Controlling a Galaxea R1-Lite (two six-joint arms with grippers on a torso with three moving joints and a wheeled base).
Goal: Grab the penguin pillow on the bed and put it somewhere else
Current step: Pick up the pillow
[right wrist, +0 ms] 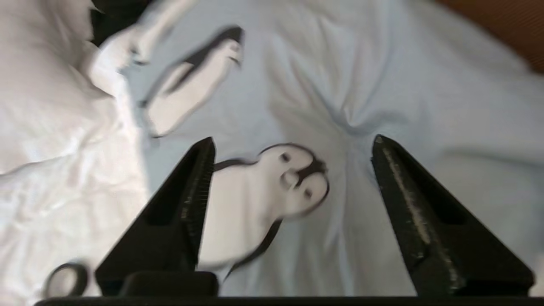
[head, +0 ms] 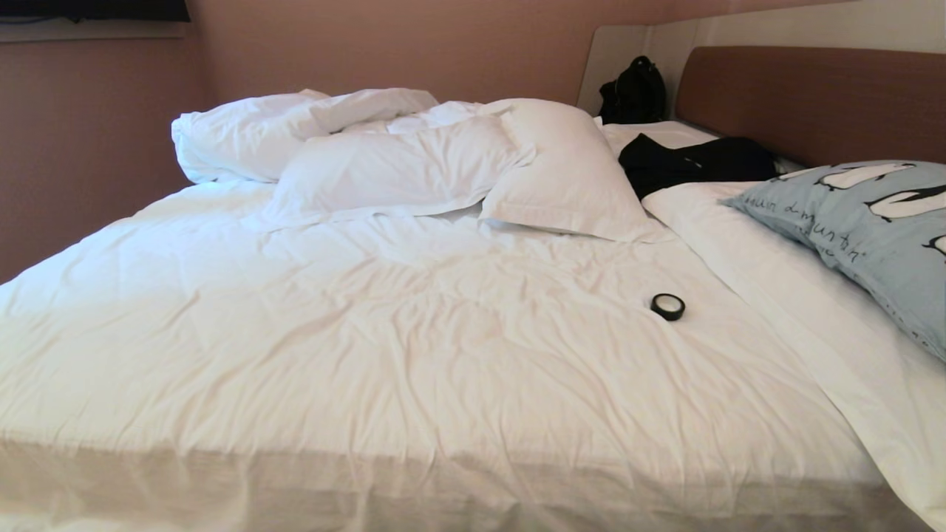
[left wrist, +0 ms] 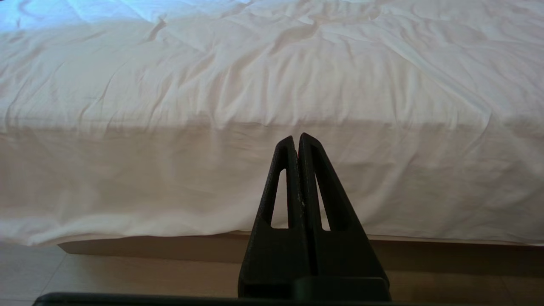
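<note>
The left gripper [left wrist: 297, 140] hangs pressed shut and empty, low before the near edge of the bed [head: 369, 355]. Farther in, a small black ring [head: 667, 306] lies on the open white sheet. Beyond it, on the right by the headboard [head: 813, 96], the penguin pillow [head: 872, 229] rests tilted over a white fold. The right gripper [right wrist: 293, 142], jaws spread wide and holding nothing, hovers above the pillow's printed face. The risk, likely, is a snag: fingers could catch the puckered case, or the pillow could slide off the right edge. White pillows [head: 399, 166] crowd the far side; the middle stays free.
</note>
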